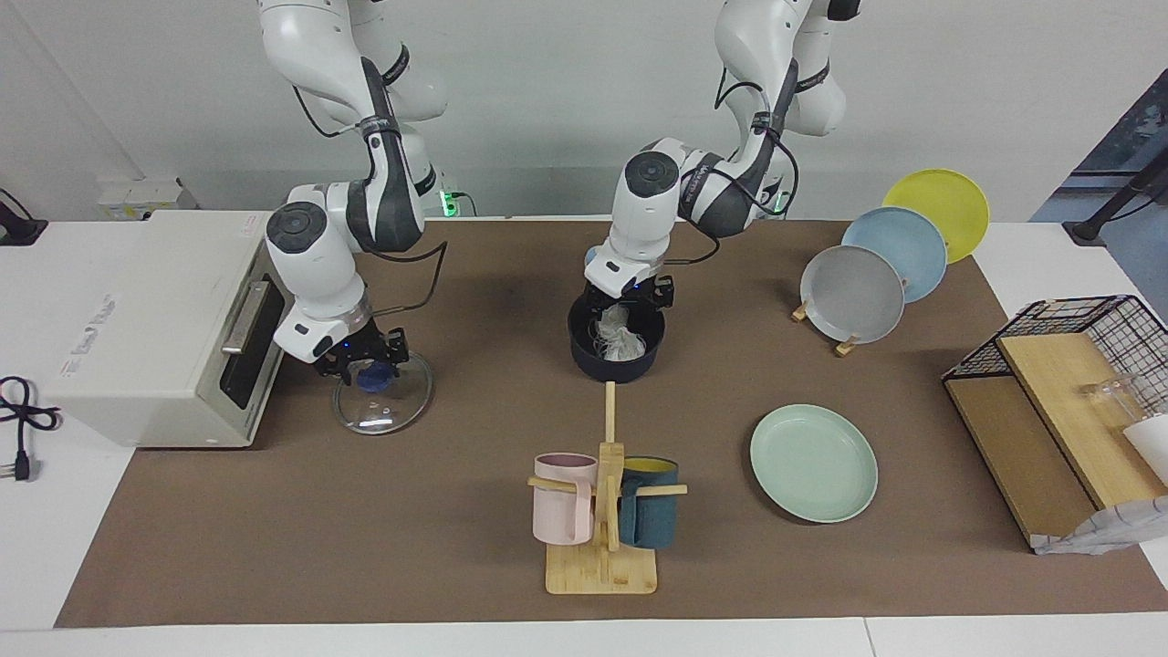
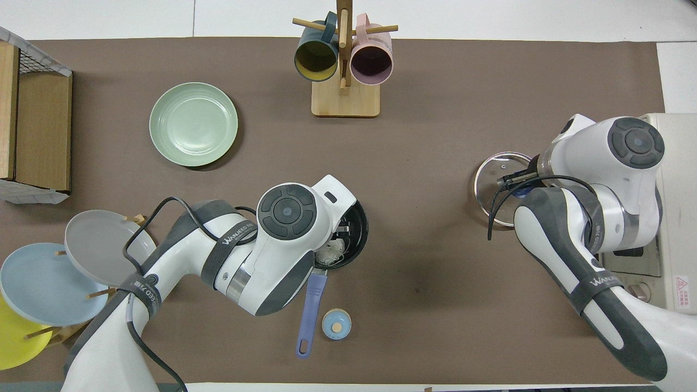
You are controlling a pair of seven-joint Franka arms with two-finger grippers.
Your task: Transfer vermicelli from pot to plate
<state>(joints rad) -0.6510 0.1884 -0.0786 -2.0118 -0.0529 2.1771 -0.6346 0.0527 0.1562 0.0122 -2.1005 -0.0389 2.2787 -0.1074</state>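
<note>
Left arm's wrist covers most of the pot (image 2: 356, 228) and vermicelli (image 2: 332, 251) from overhead. Left gripper (image 1: 628, 301) fingers open at the pot's mouth. Right gripper (image 1: 365, 365) hides the glass lid (image 1: 388, 406) knob. Yellow plate (image 2: 13, 340) cut by frame edge.
</note>
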